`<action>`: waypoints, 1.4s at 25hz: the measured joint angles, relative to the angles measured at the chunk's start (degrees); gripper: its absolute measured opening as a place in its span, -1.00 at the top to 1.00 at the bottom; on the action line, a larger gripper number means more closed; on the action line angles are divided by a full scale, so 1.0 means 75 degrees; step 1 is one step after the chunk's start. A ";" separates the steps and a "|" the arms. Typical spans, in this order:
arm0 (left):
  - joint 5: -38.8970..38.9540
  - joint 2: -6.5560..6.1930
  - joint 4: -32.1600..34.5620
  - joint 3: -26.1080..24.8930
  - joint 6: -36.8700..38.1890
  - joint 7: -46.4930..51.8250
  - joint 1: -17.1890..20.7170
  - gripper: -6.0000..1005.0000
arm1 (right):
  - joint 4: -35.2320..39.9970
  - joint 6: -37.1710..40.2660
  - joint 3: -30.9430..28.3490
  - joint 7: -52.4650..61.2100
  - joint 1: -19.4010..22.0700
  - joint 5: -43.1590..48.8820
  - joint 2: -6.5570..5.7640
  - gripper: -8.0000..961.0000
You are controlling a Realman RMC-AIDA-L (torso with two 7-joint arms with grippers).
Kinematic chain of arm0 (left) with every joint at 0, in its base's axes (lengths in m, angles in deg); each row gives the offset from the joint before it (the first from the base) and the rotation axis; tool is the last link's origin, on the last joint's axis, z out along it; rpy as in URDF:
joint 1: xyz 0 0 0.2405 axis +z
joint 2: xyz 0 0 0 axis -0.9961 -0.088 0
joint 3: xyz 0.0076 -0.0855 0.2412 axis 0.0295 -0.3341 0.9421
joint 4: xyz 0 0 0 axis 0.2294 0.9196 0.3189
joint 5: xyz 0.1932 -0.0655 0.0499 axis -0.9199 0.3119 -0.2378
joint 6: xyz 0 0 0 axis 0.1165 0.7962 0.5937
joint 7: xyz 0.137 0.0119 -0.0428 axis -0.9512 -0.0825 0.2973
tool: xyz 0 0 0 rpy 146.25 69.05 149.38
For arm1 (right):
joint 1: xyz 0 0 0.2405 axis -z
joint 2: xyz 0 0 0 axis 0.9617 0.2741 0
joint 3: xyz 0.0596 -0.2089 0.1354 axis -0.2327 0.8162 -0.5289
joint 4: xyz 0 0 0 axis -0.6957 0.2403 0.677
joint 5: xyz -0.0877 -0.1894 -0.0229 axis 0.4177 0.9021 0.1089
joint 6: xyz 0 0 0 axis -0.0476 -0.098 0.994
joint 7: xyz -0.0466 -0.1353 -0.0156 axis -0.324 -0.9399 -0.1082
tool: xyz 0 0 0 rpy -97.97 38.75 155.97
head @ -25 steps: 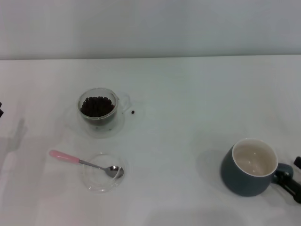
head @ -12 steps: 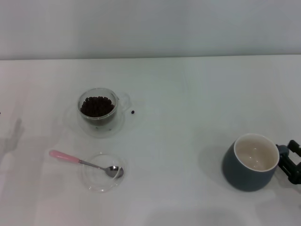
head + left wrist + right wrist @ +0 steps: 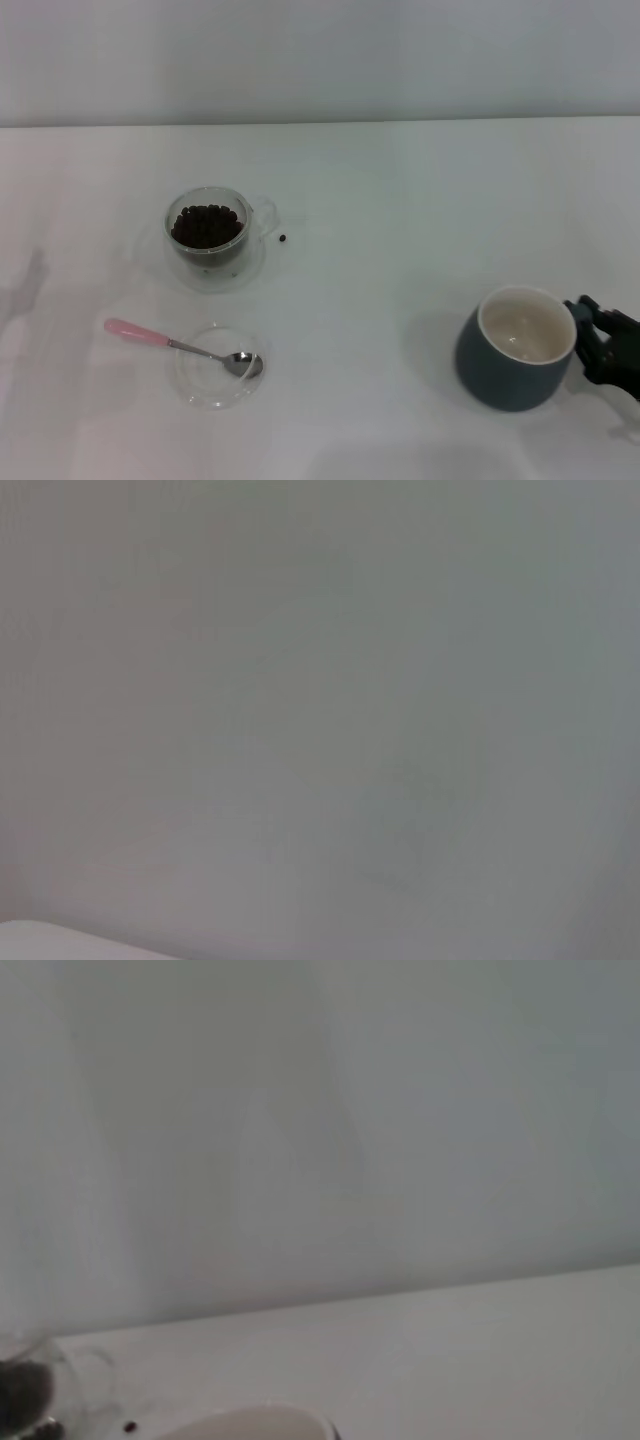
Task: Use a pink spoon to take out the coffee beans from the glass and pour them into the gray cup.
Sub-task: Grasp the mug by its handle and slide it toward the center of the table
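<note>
The gray cup, blue-gray with a cream inside, stands at the right front of the white table; its rim also shows in the right wrist view. My right gripper is at the cup's handle and closed around it; the handle is hidden. The glass holds coffee beans at the left back; it also shows in the right wrist view. The pink spoon lies in front of the glass, its metal bowl resting in a flat clear dish. My left gripper is out of view.
One stray bean lies on the table just right of the glass. A clear saucer sits under the glass. The white table ends at a pale wall behind. The left wrist view shows only a blank grey surface.
The gray cup has shifted left and turned, held by its handle. My right gripper has come up and inward with it. The left arm has left the left edge.
</note>
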 joint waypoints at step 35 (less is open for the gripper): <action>-0.0001 0.0007 -0.0059 0.0006 -0.0059 0.0018 -0.0010 -0.77 | -0.1087 -0.1228 0.0012 -0.0186 -0.1608 0.0537 0.0042 0.20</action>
